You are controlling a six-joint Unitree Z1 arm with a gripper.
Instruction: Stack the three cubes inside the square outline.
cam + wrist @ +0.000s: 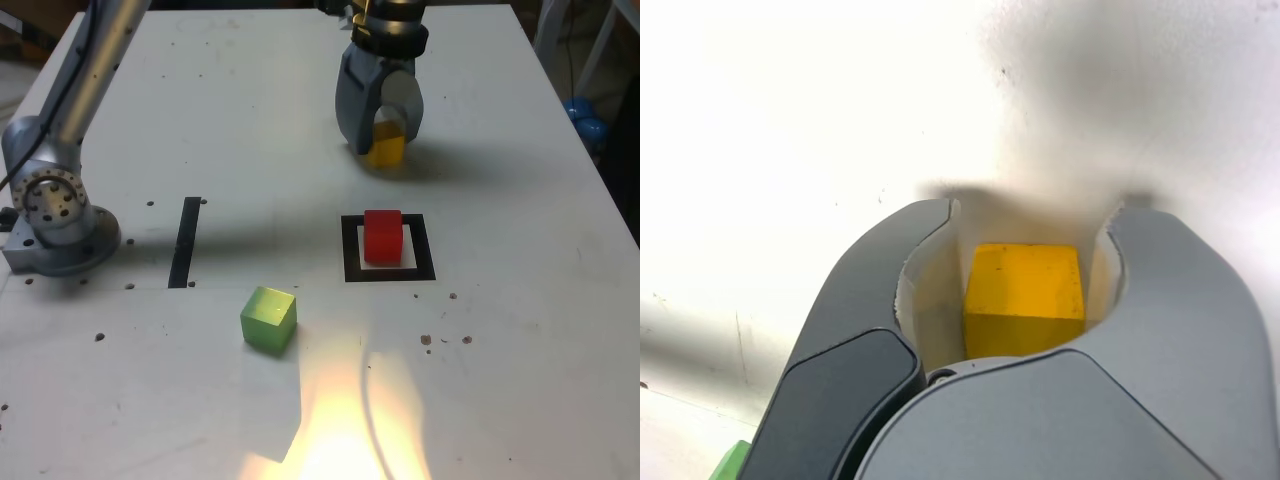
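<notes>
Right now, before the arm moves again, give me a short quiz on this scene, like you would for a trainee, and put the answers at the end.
1. Fill in the colour: inside the thick black square outline sits one solid ____ cube.
2. True or false: in the exterior view, the matte green cube lies to the left of the outline.
3. Where is the small yellow cube?
A) Between the jaws of the grey hand
B) On top of the green cube
C) Inside the outline

Key: 1. red; 2. true; 3. A
</notes>
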